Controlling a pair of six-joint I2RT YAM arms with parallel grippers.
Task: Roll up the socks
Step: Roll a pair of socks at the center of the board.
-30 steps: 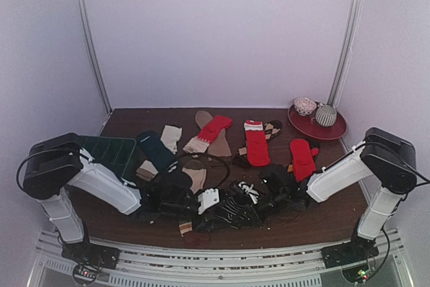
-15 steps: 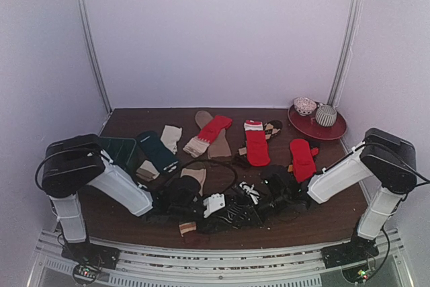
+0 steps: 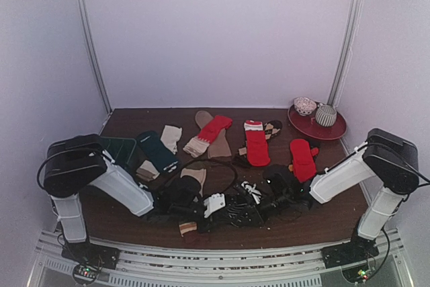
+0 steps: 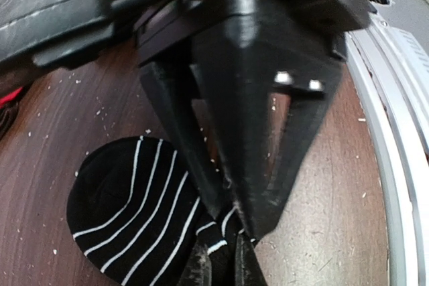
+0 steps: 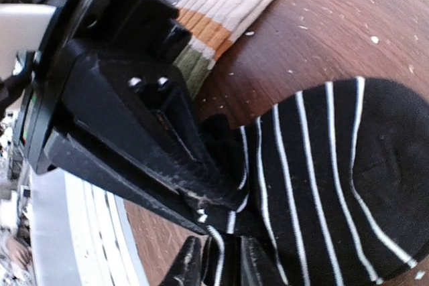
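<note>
A black sock with white stripes lies bunched near the table's front edge between both arms. My left gripper is shut on one end of it. In the left wrist view the fingers pinch a fold next to the sock's rounded toe. My right gripper comes in from the right. Its jaws stand almost together with striped fabric bunched between the tips. Other socks lie flat behind: three red, one dark teal and one tan.
A dark green gridded tray sits behind the left arm. At the back right a red plate holds two rolled bundles. A small striped sock lies at the front edge. A cream sock with coloured bands lies by the left gripper.
My left arm has swung right to the striped sock and its jaws have closed on it. The right arm has hardly moved.
</note>
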